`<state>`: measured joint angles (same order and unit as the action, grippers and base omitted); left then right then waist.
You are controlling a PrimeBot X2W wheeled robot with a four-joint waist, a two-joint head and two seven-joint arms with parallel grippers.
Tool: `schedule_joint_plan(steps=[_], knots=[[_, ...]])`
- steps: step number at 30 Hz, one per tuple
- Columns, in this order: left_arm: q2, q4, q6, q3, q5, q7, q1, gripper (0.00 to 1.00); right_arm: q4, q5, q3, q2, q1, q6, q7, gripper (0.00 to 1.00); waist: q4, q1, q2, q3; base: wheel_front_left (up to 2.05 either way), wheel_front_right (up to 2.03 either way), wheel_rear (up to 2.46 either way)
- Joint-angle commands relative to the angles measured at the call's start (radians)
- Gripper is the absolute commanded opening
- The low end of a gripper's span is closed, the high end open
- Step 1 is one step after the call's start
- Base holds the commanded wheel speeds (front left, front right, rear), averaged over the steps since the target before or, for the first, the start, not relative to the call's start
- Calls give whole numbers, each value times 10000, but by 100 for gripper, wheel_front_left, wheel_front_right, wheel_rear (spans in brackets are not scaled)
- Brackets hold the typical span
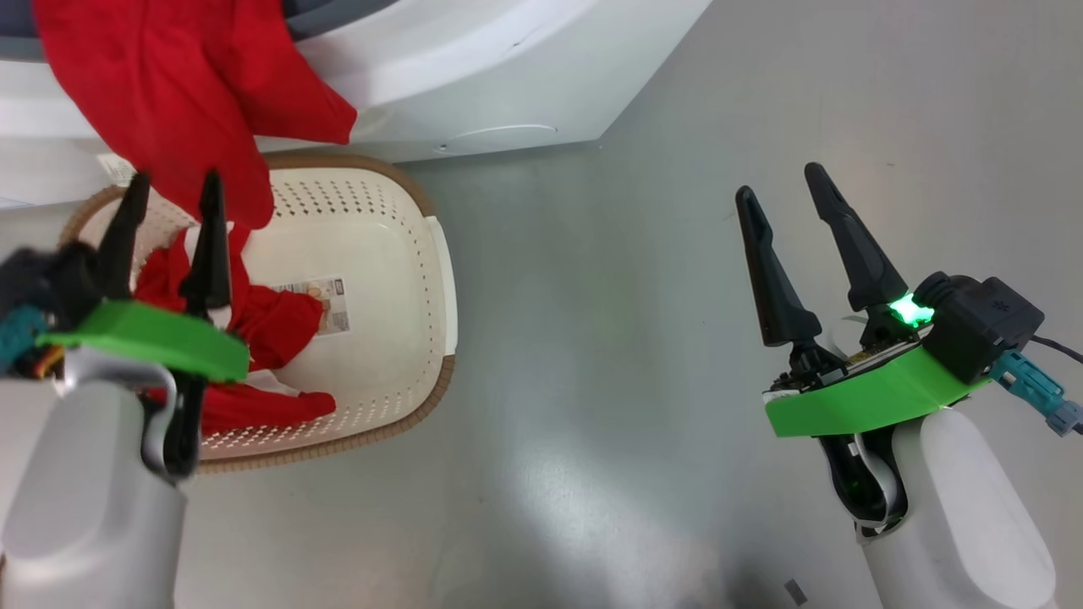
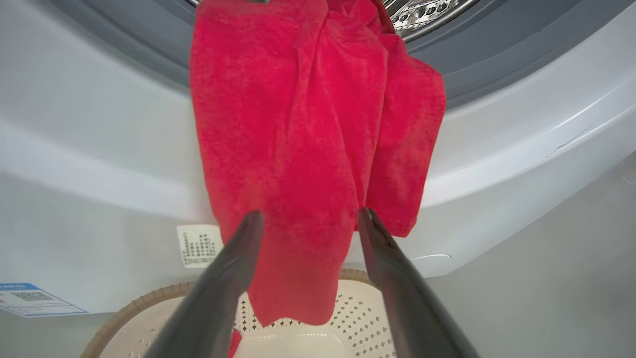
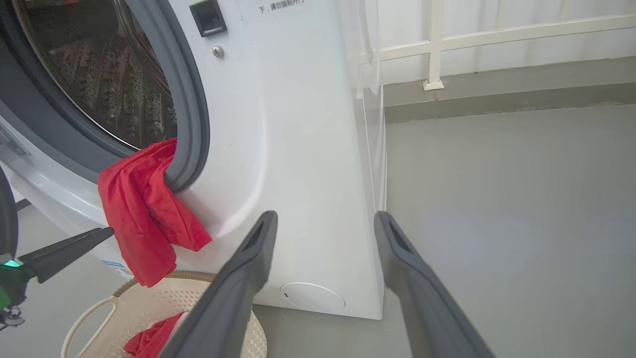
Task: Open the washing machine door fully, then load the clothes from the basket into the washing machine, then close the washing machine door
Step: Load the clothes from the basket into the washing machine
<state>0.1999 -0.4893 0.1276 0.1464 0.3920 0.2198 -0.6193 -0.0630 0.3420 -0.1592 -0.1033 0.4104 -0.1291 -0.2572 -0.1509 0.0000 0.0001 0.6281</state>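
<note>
The washing machine point(image 3: 298, 149) stands with its drum point(image 3: 99, 74) uncovered; its door is out of view. One piece of the red clothes point(image 2: 298, 149) hangs out of the drum over the grey gasket point(image 3: 191, 114), its lower end dangling above the basket point(image 1: 440, 279). More red clothes point(image 1: 262, 326) lie in the basket's left half. My left gripper point(image 1: 173, 194) is open above the basket, its tips just before the hanging cloth point(image 1: 186, 101), holding nothing. My right gripper point(image 1: 778, 182) is open and empty over bare floor, off to the right.
The basket sits on the grey floor right against the machine's front, under the opening. A round flap point(image 3: 313, 297) and a blue sticker point(image 2: 30, 298) are low on the machine. A white railing point(image 3: 437, 44) and wall stand behind, to the right.
</note>
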Motion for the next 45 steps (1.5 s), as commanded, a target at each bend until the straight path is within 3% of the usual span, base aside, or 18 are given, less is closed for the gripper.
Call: schedule_joint_plan(steps=[1, 12, 20, 30, 31, 32, 33, 45], knots=[[418, -147, 30, -153, 56, -17, -364, 100, 228, 30, -269, 74, -73, -16, -46, 100, -64, 0, -1, 68, 0, 0, 0], [479, -2829, 30, 675, 874, -182, -2386, 100, 258, 73, -302, 219, 5, -16, -46, 100, -441, 0, -1, 310, 0, 0, 0], [407, -3844, 30, 1321, 1265, 25, -3566, 100, 303, 48, -278, 298, 116, -16, -46, 100, -498, 0, -1, 504, 0, 0, 0], [226, -4489, 30, 1448, 1863, 318, -4505, 100, 288, 3, -229, 332, 165, -16, -46, 100, -458, 0, -1, 553, 0, 0, 0], [227, -4517, 30, 1472, 1895, 338, -4534, 73, 285, 3, -233, 335, 170, -16, -46, 100, -454, 0, -1, 545, 0, 0, 0], [221, -4538, 30, 1492, 1932, 355, -4546, 4, 283, 2, -237, 337, 172, -16, -46, 100, -449, 0, -1, 534, 0, 0, 0], [217, -4549, 30, 1511, 1974, 370, -4533, 0, 281, 1, -239, 338, 171, -16, -46, 100, -443, 0, -1, 525, 0, 0, 0], [373, -3925, 30, 2244, 2202, 415, -3673, 0, 233, -13, -189, 331, 78, -16, -46, 100, -276, 0, -1, 302, 0, 0, 0]])
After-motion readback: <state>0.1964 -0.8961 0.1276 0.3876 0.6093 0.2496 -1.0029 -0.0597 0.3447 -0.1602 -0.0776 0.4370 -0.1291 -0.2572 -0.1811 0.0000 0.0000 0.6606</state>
